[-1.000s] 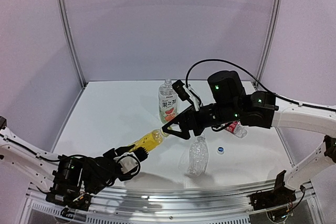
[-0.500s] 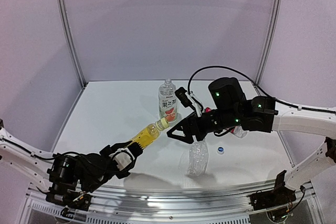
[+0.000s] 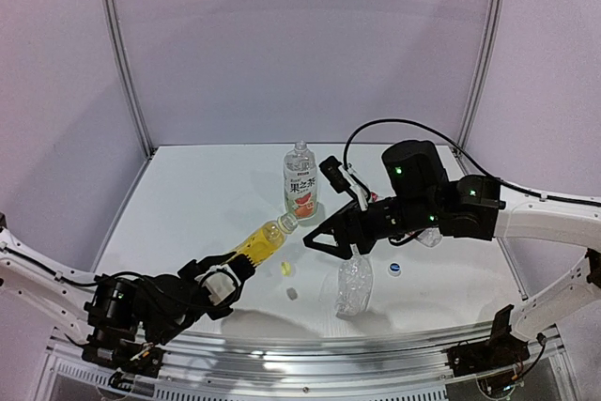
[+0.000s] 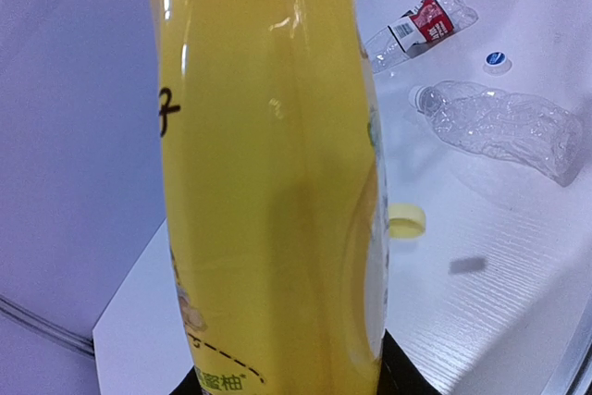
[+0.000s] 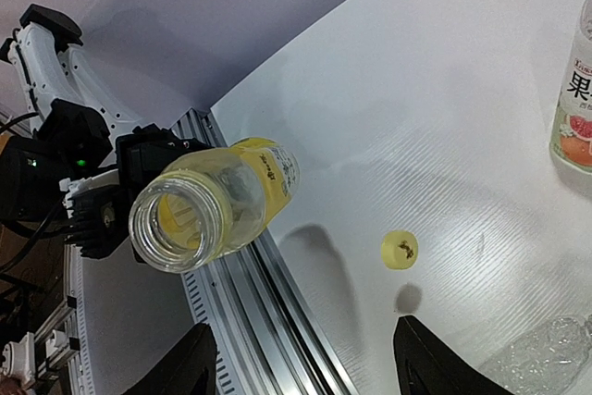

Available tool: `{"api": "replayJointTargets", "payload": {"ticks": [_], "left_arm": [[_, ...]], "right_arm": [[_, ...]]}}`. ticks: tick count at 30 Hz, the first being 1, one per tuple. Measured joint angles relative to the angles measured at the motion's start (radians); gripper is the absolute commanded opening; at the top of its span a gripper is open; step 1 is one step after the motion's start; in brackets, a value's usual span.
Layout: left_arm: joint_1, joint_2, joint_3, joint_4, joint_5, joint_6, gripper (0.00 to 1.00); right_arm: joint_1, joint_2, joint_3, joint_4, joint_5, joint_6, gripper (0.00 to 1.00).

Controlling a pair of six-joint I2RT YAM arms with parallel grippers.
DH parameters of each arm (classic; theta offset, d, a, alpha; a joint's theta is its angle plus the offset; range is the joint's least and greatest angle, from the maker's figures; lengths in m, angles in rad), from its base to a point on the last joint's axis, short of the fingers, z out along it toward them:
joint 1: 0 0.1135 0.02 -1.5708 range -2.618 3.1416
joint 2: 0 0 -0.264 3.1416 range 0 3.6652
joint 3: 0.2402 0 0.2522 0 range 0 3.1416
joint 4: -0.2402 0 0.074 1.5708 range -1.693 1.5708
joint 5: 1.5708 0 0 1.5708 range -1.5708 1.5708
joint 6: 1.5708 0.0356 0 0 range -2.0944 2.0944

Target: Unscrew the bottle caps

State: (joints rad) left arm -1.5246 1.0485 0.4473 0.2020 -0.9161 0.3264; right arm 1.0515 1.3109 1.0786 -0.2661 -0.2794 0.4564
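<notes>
Top view: the left gripper (image 3: pixel 228 281), lower left of the frame, has its jaws clamped round the base end of the yellow bottle (image 3: pixel 263 242). The bottle slants up toward the middle and its neck is bare. The yellow cap (image 3: pixel 285 269) is off, just right of the bottle and low over the bench (image 3: pixel 188 204). The right gripper (image 3: pixel 319 238) hangs mid-frame with its jaws spread and nothing in them. The fruit-label bottle (image 3: pixel 300 185) stands behind it, cap on.

Left wrist view: pretty much a wall of yellow bottle, so I can't make out the jaws here. The yellow cap sits centre right with a dark patch just past it. That might be its shadow, so I can't tell if it's landed. The clear bottle (image 4: pixel 504 122), red-label bottle (image 4: pixel 421 25) and a blue cap (image 4: pixel 497 61) lie at upper right.

Right wrist view: you look straight into the open mouth, on the left.

My worries: the cap could roll off the bench. And when the right arm goes for the fruit-label bottle, a wide swing could knock it over.
</notes>
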Motion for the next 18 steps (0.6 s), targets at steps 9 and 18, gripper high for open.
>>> {"api": "replayJointTargets", "payload": {"ticks": [9, 18], "left_arm": [[0.011, -0.027, -0.003, 0.000, 0.005, -0.017, 0.00], [0.085, -0.087, -0.023, -0.001, 0.091, -0.107, 0.00]], "right_arm": [[0.000, 0.000, -0.009, 0.001, 0.036, -0.021, 0.71], [0.016, -0.009, -0.031, 0.070, -0.021, -0.087, 0.82]]}}
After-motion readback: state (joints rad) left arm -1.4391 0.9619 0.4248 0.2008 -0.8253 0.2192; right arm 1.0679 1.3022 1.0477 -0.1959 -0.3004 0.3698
